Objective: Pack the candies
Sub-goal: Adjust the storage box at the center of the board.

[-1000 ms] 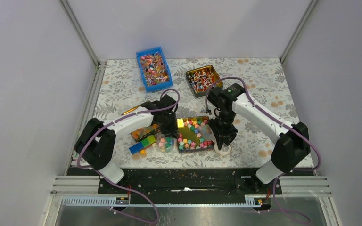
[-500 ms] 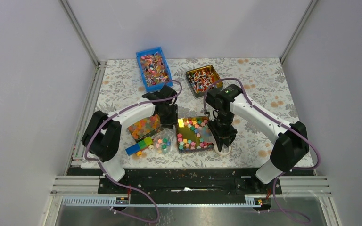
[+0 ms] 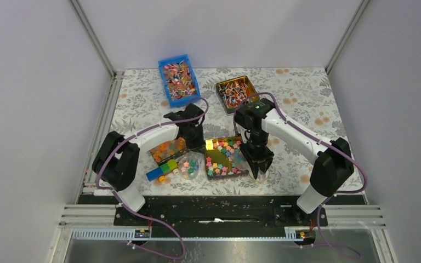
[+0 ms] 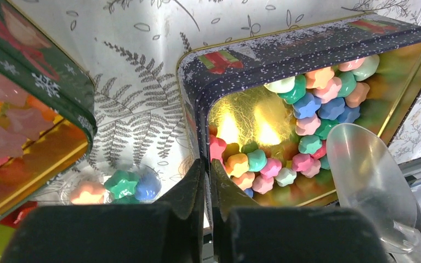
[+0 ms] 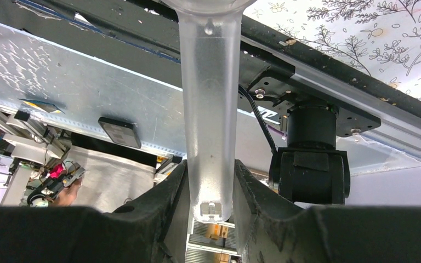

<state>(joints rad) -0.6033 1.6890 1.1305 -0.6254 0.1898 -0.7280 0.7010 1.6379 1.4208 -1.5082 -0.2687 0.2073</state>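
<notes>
The candies (image 4: pixel 301 118) are small star-shaped pieces in pink, green, blue, yellow and orange, lying in a gold-lined square tin (image 3: pixel 212 144) at the table's middle. My left gripper (image 3: pixel 198 141) is shut on the tin's left wall (image 4: pixel 194 118), its fingertips (image 4: pixel 194 181) pinching the thin rim. My right gripper (image 3: pixel 257 160) stands over the tin's near right corner, shut on the handle of a clear plastic scoop (image 5: pixel 209 109). The scoop's bowl (image 4: pixel 370 172) is held above the tin's right side. A small clear container (image 3: pixel 189 165) left of the tin holds a few candies (image 4: pixel 121 185).
A green tin of translucent orange pieces (image 3: pixel 167 149) lies just left of my left gripper. Coloured blocks (image 3: pixel 162 170) sit in front of it. A blue bin (image 3: pixel 178 80) and a gold tin (image 3: pixel 235 93) of wrapped candies stand at the back.
My left gripper has drawn back slightly along the tin's left wall. My right gripper with the scoop has shifted slightly.
</notes>
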